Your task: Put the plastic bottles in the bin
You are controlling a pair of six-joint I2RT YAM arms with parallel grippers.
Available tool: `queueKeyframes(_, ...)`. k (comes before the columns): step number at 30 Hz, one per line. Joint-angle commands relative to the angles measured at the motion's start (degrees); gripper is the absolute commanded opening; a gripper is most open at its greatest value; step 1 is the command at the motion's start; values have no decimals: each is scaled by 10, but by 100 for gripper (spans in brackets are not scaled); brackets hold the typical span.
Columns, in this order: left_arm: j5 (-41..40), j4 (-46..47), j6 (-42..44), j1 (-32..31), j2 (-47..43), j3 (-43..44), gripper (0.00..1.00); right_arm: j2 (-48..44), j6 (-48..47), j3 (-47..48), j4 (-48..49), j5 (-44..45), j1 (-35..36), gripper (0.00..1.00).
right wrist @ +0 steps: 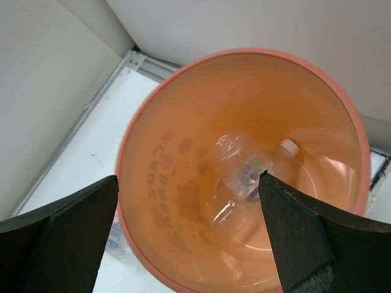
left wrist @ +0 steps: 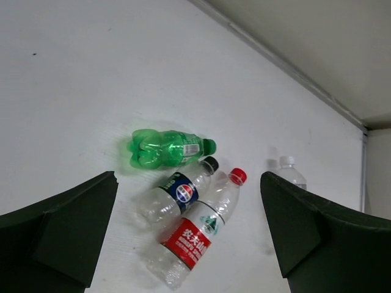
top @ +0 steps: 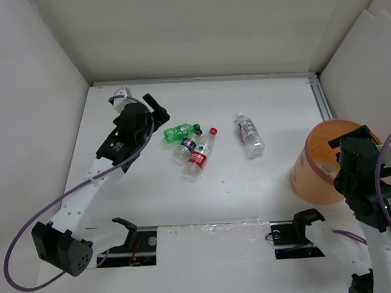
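Three plastic bottles lie bunched mid-table: a green one [top: 182, 131] [left wrist: 168, 148], a dark-labelled clear one [top: 187, 147] [left wrist: 177, 194] and a red-labelled, red-capped one [top: 200, 156] [left wrist: 198, 235]. A pale-labelled bottle [top: 249, 135] [left wrist: 290, 173] lies apart to their right. My left gripper [top: 158, 109] [left wrist: 188, 183] hovers open just left of the bunch, holding nothing. The orange bin [top: 323, 160] [right wrist: 131, 140] stands at the right. My right gripper [top: 347, 154] [right wrist: 188, 180] hangs open over its mouth. A clear bottle [right wrist: 250, 171] lies inside the bin, free of the fingers.
White walls enclose the table on the left, back and right. A metal rail [top: 323, 102] runs along the right edge behind the bin. Two black brackets [top: 128, 230] [top: 296, 228] sit by slots at the near edge.
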Motion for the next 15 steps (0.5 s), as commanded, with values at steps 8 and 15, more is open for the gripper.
queueKeyframes(8, 55, 2, -16, 37, 167, 47, 100, 94, -292, 50, 237, -315, -2, 100)
queueKeyframes(15, 96, 31, 114, 37, 233, 127, 100, 107, -353, 22, 289, -520, 3, 100)
